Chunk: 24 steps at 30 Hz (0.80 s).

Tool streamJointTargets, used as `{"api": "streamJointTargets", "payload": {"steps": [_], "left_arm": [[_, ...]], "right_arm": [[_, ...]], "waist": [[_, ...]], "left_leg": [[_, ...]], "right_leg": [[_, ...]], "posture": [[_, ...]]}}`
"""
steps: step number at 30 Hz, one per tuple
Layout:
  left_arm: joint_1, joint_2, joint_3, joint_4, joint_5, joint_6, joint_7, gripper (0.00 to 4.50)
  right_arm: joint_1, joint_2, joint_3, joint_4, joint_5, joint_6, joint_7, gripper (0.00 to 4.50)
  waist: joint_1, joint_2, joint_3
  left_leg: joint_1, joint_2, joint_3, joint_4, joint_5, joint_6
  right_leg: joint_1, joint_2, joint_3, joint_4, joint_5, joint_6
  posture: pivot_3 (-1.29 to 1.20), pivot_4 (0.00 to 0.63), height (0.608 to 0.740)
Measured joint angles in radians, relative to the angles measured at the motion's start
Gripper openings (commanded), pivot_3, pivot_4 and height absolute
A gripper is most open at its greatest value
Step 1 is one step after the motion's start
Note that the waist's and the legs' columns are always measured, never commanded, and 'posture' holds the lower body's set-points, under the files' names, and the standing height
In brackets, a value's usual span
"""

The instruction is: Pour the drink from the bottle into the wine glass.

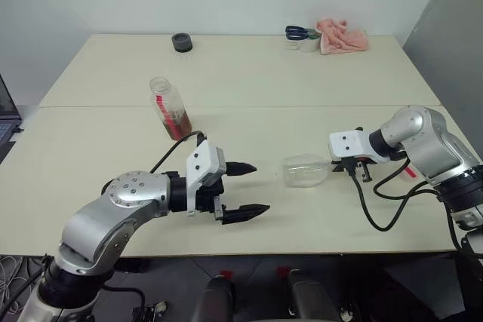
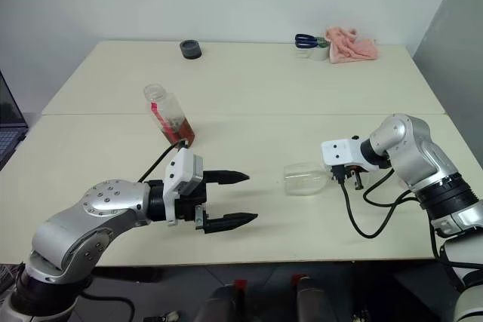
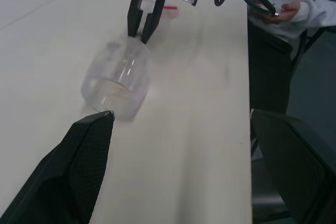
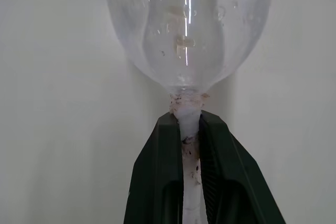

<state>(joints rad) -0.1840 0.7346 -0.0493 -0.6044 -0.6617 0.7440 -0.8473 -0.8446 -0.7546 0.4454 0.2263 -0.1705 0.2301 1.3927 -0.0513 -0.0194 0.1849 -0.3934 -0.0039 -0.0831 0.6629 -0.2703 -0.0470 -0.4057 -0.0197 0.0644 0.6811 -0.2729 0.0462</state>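
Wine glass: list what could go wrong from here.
1. The wine glass lies on its side, pinched only at its thin stem by the right hand; lifting it upright could let it pivot or slip.
2. The uncapped bottle of drink stands upright; the open left hand could tip it.

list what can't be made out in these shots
- Wine glass foot: in the right wrist view, the right gripper's fingers cover the stem below the bowl; in the head views the gripper's white housing hides it.
- Bottle label text: too small in the head views.
- Person's upper body: cut off by the left wrist view's top edge.
- Small red item beside the right arm: mostly hidden by the arm.
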Motion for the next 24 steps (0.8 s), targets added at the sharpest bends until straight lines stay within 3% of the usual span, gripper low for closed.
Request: {"api": "streamJointTargets", "payload": {"steps": [4, 8, 14, 20, 24], "left_arm": [[0.152, -0.098, 0.101, -0.025, -0.019, -0.02, 0.107, 4.5], [0.313, -0.25, 0.158, -0.063, -0.005, -0.095, 0.247, 4.5], [0.44, -0.376, 0.154, -0.138, 0.079, -0.184, 0.412, 4.5], [0.448, -0.365, 0.197, -0.168, 0.095, -0.209, 0.466, 4.5], [0.409, -0.317, 0.248, -0.153, 0.078, -0.207, 0.46, 4.5]], "right_arm": [[-0.04, 0.267, -0.119, 0.07, 0.142, 0.1, -0.136, 0.15], [-0.095, 0.517, -0.352, 0.16, 0.323, 0.2, -0.375, 0.15], [-0.069, 0.727, -0.505, 0.377, 0.387, -0.027, -0.643, 0.15], [-0.046, 0.762, -0.558, 0.627, 0.373, -0.304, -0.799, 0.15], [-0.003, 0.738, -0.52, 0.697, 0.279, -0.469, -0.922, 0.15]], "waist": [[-0.017, 0.001, 0.0], [-0.005, 0.0, 0.0], [0.021, -0.001, -0.001], [0.016, 0.0, 0.0], [0.012, 0.001, -0.002]], "left_leg": [[0.001, 0.006, -0.002, -0.001, 0.0, 0.0], [0.0, 0.009, -0.002, 0.0, 0.0, -0.001], [0.0, -0.001, 0.001, 0.0, 0.0, 0.0], [0.0, -0.002, 0.002, -0.001, 0.0, 0.0], [0.001, -0.002, 0.002, -0.001, 0.0, 0.0]], "right_leg": [[-0.001, 0.0, 0.001, 0.001, 0.001, -0.002], [-0.001, 0.0, 0.001, 0.0, 0.002, -0.004], [0.001, -0.001, 0.0, 0.0, 0.002, -0.004], [0.0, 0.001, 0.0, 0.0, 0.002, -0.004], [0.001, 0.001, 0.001, 0.001, 0.002, -0.004]], "posture": [[0.0, 0.15, 0.74], [0.0, 0.15, 0.74], [0.0, 0.15, 0.74], [0.0, 0.15, 0.74], [0.0, 0.15, 0.74]]}}
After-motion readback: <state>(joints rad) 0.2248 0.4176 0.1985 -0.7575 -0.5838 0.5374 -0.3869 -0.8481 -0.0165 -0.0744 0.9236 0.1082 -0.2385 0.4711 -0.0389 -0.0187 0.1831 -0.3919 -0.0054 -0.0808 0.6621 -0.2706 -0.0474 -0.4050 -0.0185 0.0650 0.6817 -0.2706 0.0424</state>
